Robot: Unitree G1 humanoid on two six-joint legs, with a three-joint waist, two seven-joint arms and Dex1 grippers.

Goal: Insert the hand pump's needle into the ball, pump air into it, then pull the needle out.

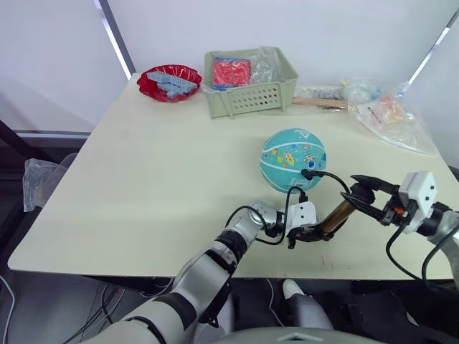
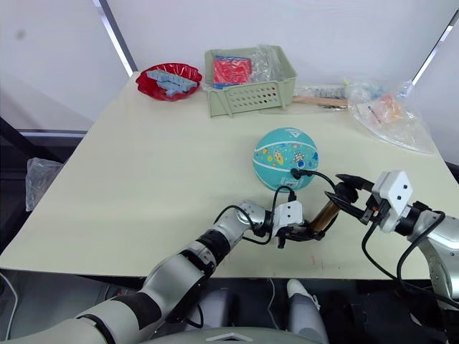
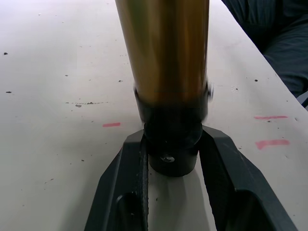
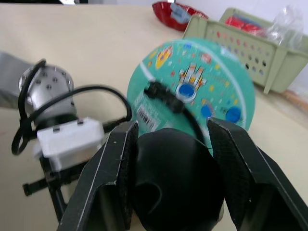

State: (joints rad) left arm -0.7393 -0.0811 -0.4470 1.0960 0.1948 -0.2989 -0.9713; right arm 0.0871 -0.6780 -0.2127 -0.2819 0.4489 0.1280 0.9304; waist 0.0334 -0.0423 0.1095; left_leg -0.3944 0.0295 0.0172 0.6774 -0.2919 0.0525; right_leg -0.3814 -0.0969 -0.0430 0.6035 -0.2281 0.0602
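The teal ball point(image 1: 292, 159) rests on the table right of centre. Just in front of it the hand pump point(image 1: 336, 217) lies tilted, its bronze barrel point(image 3: 163, 48) rising from a black end cap. My left gripper point(image 1: 314, 233) is shut on that end cap, one finger on each side point(image 3: 173, 159). My right gripper point(image 1: 364, 195) is shut on the pump's black handle point(image 4: 175, 178). The thin black hose point(image 2: 315, 175) arcs from the pump to a small black fitting point(image 4: 156, 90) lying against the ball point(image 4: 192, 91). The needle itself is hidden.
A pale green basket point(image 1: 251, 89) with red packets stands at the back, and a red bowl point(image 1: 170, 81) sits to its left. Clear plastic bags point(image 1: 391, 111) lie at the back right. The table's front edge point(image 1: 143, 271) runs just below the grippers.
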